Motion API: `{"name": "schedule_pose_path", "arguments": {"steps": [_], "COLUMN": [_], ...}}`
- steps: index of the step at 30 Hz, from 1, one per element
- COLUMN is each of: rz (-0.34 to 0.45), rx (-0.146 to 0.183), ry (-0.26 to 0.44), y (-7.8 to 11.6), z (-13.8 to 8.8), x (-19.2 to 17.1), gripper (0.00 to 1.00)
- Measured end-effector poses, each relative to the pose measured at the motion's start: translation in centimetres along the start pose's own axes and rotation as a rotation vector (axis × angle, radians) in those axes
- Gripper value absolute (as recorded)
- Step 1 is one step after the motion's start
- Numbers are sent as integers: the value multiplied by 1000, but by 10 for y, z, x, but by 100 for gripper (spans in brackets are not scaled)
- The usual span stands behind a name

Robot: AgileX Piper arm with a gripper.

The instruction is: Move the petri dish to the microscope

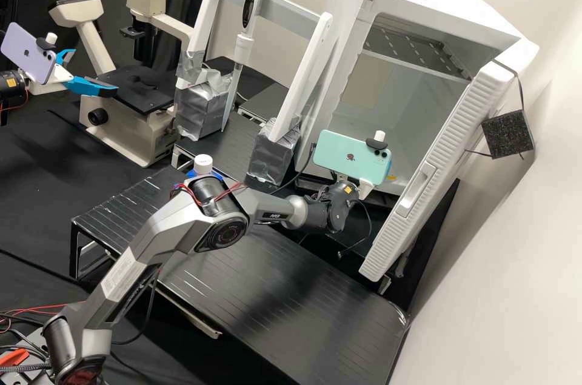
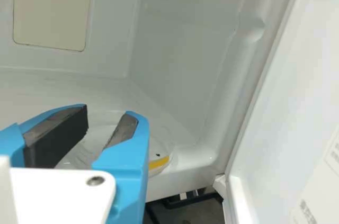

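In the high view the gripper is at the mouth of the white incubator, partly hidden behind the phone on the wrist. The wrist view has the gripper open, its two blue fingers apart. Beyond and between them a clear round petri dish lies on the incubator floor, near its front edge. A yellow strip marks the dish's rim; the fingers cover part of it. Whether they touch the dish I cannot tell. The beige microscope stands at the left of the high view.
The incubator door stands open at the right of the arm. A white frame with taped feet is left of the incubator. Black platforms lie under the arm, and a white-capped bottle is behind its elbow.
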State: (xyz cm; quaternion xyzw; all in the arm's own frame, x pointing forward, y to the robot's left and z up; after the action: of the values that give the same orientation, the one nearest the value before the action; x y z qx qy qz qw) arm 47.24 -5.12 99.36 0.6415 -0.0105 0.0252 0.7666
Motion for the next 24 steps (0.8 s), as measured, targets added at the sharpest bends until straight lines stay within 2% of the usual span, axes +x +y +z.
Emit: {"name": "schedule_pose_path", "arguments": {"steps": [8, 15, 24], "rz": [-6, 3, 5], "rx": [-3, -14, -17], "ry": [26, 66, 73], "y": [-3, 2, 3], "z": [-13, -35, -38], "x": [3, 3, 3], "gripper": [0, 0, 0]}}
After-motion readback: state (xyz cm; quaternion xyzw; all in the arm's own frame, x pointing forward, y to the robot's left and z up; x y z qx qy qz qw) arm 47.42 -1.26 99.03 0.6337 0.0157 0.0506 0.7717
